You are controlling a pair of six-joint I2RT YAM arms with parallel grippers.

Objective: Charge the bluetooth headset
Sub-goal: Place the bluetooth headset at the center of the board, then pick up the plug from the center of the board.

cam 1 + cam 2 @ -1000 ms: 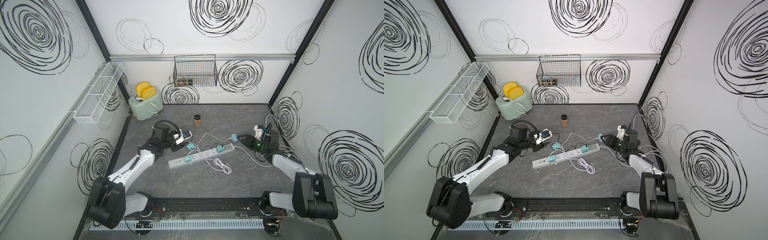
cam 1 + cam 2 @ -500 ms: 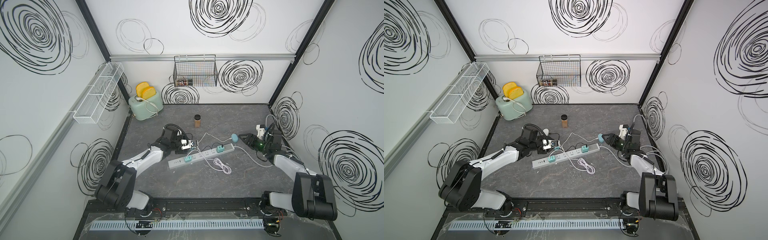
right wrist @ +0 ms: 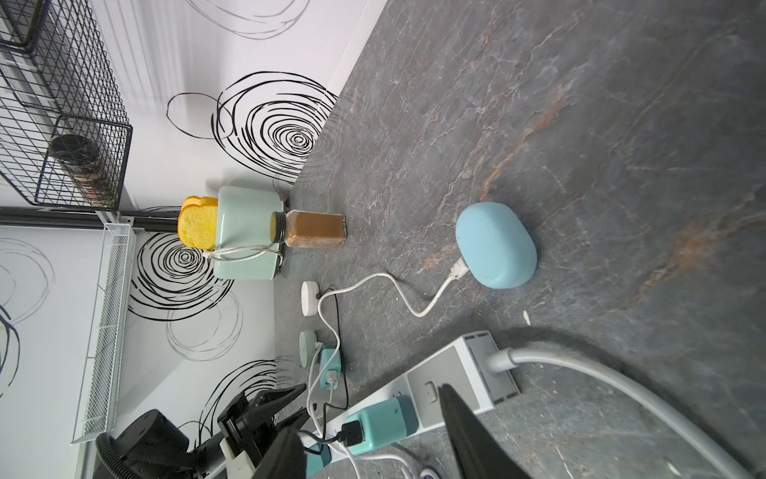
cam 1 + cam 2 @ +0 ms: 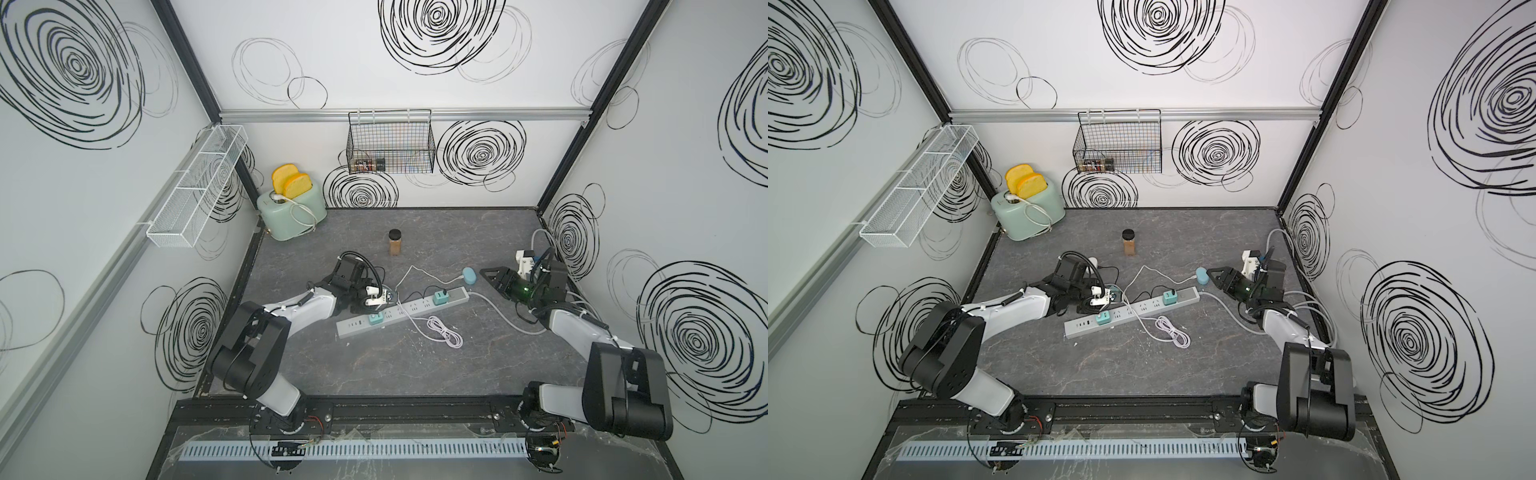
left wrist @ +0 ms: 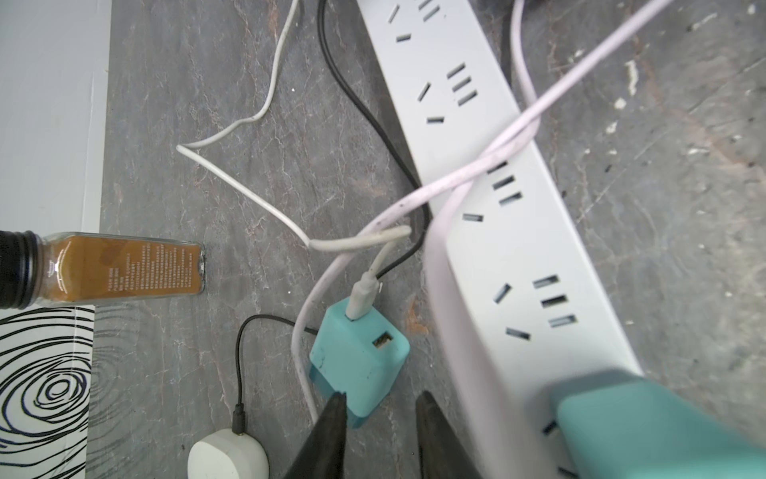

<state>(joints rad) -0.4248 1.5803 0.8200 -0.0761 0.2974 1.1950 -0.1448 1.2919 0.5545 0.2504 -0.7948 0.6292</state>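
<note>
By power strip (image 4: 353, 328), left arm (image 4: 309, 306) outstretched

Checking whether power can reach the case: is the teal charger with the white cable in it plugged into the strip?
No, the charger lies on the table beside the strip, in none of its sockets.

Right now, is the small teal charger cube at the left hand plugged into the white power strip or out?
Out: the teal charger cube lies on the tabletop beside the white power strip, touching no socket.
</note>
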